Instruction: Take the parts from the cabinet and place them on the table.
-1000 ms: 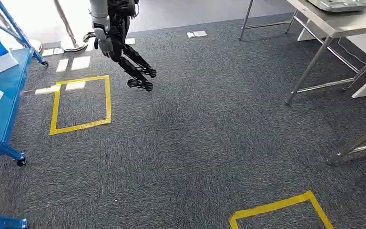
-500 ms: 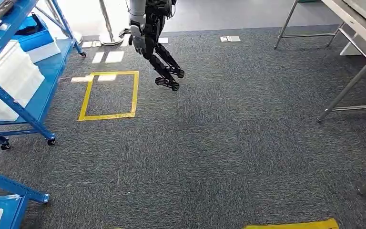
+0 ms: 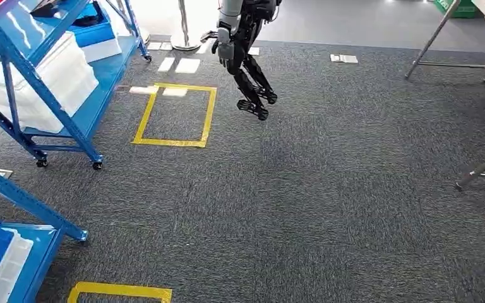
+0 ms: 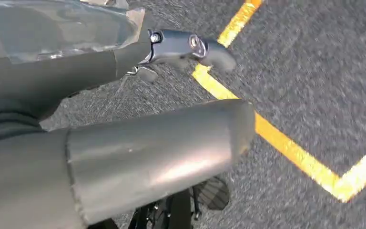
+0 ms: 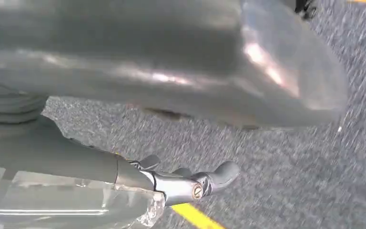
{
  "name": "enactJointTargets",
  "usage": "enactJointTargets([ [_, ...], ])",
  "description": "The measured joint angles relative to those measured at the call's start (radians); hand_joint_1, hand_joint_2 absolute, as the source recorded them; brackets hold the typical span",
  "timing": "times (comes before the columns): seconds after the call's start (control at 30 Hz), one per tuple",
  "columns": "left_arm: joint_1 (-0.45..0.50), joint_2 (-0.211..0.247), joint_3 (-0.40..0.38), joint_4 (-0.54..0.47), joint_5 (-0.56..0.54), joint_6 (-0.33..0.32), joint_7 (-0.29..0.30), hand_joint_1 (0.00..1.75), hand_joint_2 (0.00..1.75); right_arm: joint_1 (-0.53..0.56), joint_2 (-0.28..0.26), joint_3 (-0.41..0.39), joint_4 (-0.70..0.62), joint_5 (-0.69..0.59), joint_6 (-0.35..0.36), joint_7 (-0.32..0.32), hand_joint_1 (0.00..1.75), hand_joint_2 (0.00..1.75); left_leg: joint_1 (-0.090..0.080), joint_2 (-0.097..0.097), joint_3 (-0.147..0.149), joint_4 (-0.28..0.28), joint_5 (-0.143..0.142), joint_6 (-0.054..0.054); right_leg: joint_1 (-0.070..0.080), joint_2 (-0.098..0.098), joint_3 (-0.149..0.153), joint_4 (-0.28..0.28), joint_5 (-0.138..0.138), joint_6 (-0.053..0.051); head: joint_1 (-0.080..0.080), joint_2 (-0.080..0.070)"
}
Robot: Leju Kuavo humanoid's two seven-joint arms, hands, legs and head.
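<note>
The robot stands on a dark grey speckled carpet (image 3: 328,189). In the left wrist view, the left hand (image 4: 138,143) holds nothing: its thick grey thumb and a darker finger (image 4: 181,44) are stretched out, well apart from each other, above a line of yellow floor tape (image 4: 286,148). In the right wrist view, the right hand (image 5: 147,71) is also spread and holds nothing, and its dark fingers (image 5: 181,187) lie straight above the carpet, near a short piece of yellow tape (image 5: 195,217).

In the head view, another robot with a silver arm, a grey hand and black legs is at the far edge. It holds nothing.

The blue metal cabinet on small wheels (image 3: 69,120) stands at the left side of the carpet. On its lower shelf are large white plastic bins (image 3: 50,82); behind them is a blue and white bin (image 3: 98,35). The parts themselves are too hidden to tell.

A square of yellow tape (image 3: 175,142) lies on the carpet just beside the cabinet. A second blue rack (image 3: 25,199) with white and blue bins (image 3: 0,265) is at the near left corner. The steel legs of the table (image 3: 429,38) are at the far right edge.
</note>
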Motion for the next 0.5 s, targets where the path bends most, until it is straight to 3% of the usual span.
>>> enactJointTargets([
  [0.03,-0.001,0.001,0.000,0.000,0.000,0.000,0.000,0.00,0.00,0.002,0.000,0.000,0.000,0.000,0.000,0.000,0.00,0.00,0.001,-0.010,-0.001,-0.001,0.004,0.007,-0.001,0.046,-0.018,0.048,-0.031,-0.007,0.000,0.000],
  [0.07,-0.003,0.002,0.000,0.000,0.000,0.000,0.000,0.00,0.00,0.004,0.000,-0.001,0.000,0.000,0.000,0.000,0.00,0.00,0.001,-0.023,-0.003,-0.002,0.003,0.008,-0.003,0.070,-0.053,0.125,-0.066,-0.014,0.002,0.000],
  [0.1,-0.004,0.002,0.000,0.000,0.000,0.000,0.000,0.00,0.00,0.006,0.000,-0.001,0.000,0.000,0.000,0.000,0.00,0.00,0.000,-0.038,-0.006,-0.001,0.004,0.009,-0.004,0.079,-0.103,0.222,-0.106,-0.018,0.002,0.000],
  [0.13,-0.003,0.002,0.000,0.000,0.000,0.000,0.000,0.00,0.00,0.008,0.000,-0.001,-0.001,0.000,0.000,0.000,0.00,0.00,0.000,-0.052,-0.007,-0.001,0.004,0.009,-0.004,0.082,-0.141,0.294,-0.129,-0.017,0.002,0.000],
  [0.17,-0.002,0.002,0.000,0.000,0.000,0.000,0.000,0.00,0.00,0.009,0.000,-0.001,-0.001,0.000,0.000,0.000,0.00,0.00,0.000,-0.065,-0.007,-0.001,0.004,0.008,-0.003,0.084,-0.160,0.328,-0.132,-0.009,0.002,0.000],
  [0.2,-0.001,0.002,0.000,0.000,0.000,0.000,0.000,0.00,0.00,0.011,0.000,-0.001,-0.001,0.000,0.000,0.000,0.00,0.00,0.000,-0.078,-0.006,-0.001,0.004,0.008,-0.004,0.084,-0.154,0.310,-0.116,0.000,0.002,0.000],
  [0.27,0.000,0.002,0.000,0.000,0.000,0.000,0.001,0.00,0.00,0.009,-0.001,-0.001,-0.002,0.000,0.000,0.000,0.00,0.00,0.000,-0.103,-0.005,0.001,0.004,0.007,-0.008,0.086,-0.102,0.190,-0.056,0.021,0.002,0.000],
  [0.3,0.000,0.002,0.000,0.000,0.000,0.000,0.001,0.00,0.00,0.008,-0.002,-0.001,-0.004,0.000,0.000,0.000,0.00,0.00,0.002,-0.118,-0.004,0.004,0.003,0.002,-0.015,0.105,-0.055,0.087,-0.009,0.033,0.001,0.000],
  [0.33,0.000,0.002,0.000,0.000,0.000,0.000,0.001,0.00,0.00,0.007,-0.002,-0.001,-0.005,0.000,0.000,0.000,0.00,0.00,0.000,-0.127,-0.007,0.007,0.002,-0.005,-0.023,0.153,-0.028,0.019,0.016,0.038,0.002,0.000],
  [0.37,-0.001,0.003,0.000,0.000,0.000,-0.001,0.001,0.00,0.00,0.007,0.001,-0.001,-0.005,0.000,0.001,0.000,0.00,0.00,-0.006,-0.136,-0.009,0.018,-0.002,-0.011,-0.020,0.159,-0.032,0.004,0.019,0.019,0.002,0.000],
  [0.47,0.005,0.002,0.000,0.000,-0.003,-0.003,0.001,0.00,0.00,0.005,0.003,-0.002,-0.007,-0.001,0.003,0.000,0.00,0.00,0.001,-0.155,-0.016,0.010,0.004,-0.024,-0.012,0.131,-0.019,0.007,0.021,-0.006,0.001,0.000],
  [0.5,0.005,0.003,0.000,0.000,-0.004,-0.003,0.001,0.00,0.00,0.005,0.005,-0.002,-0.008,0.000,0.003,0.000,0.00,0.00,0.004,-0.153,-0.018,0.014,0.001,-0.028,-0.022,0.119,-0.018,0.001,0.027,-0.016,0.000,0.000],
])
